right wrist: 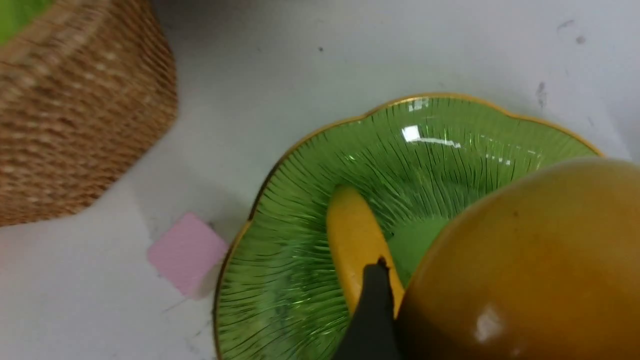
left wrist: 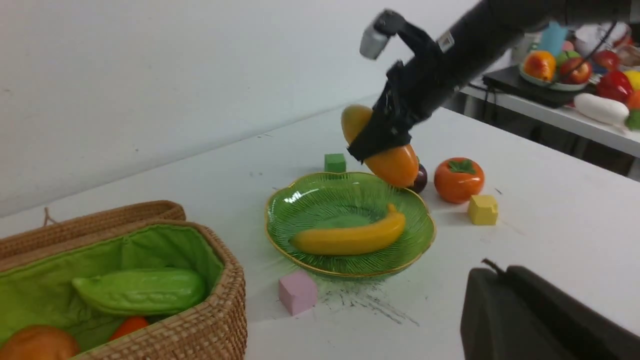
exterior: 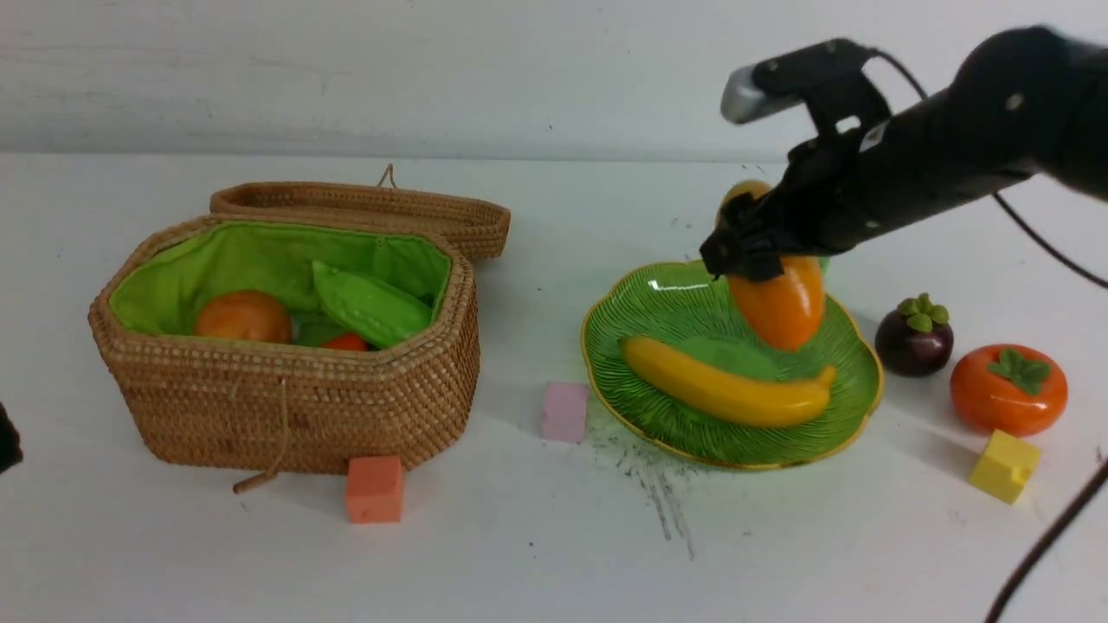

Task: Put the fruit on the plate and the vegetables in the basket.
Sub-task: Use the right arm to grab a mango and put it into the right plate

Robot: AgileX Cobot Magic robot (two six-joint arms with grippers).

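Orange-yellow and glossy, the mango [exterior: 776, 303] hangs in my right gripper [exterior: 736, 251] above the far part of the green glass plate [exterior: 645, 294], right of centre in the front view, its jaws clamped on the toy's middle. My left gripper [left wrist: 500, 280] has its jaws together; its dark fingers fill the lower right of the left wrist view, while only a dark sliver shows at the front view's left edge. On the plate, the yellow banana [exterior: 727, 385] lies across the near part. Just beyond the plate's rim, toward the right of the front frame, I see the dark purple mangosteen [exterior: 915, 339] and, farther right, the orange persimmon [exterior: 1008, 391] with its leaf cap, both on the white table [exterior: 537, 536]. A yellow cube [exterior: 1005, 465] sits near the persimmon. At left, the wicker basket [exterior: 303, 407] stands with its lid [exterior: 363, 206] open behind it; inside the green lining are the potato [exterior: 244, 317], the green gourd [exterior: 372, 307] and part of the red-orange pepper [exterior: 346, 343]. A pink cube [exterior: 564, 412] rests between basket and plate, and an orange cube [exterior: 375, 490] is beside the basket's near side, lower left of centre.
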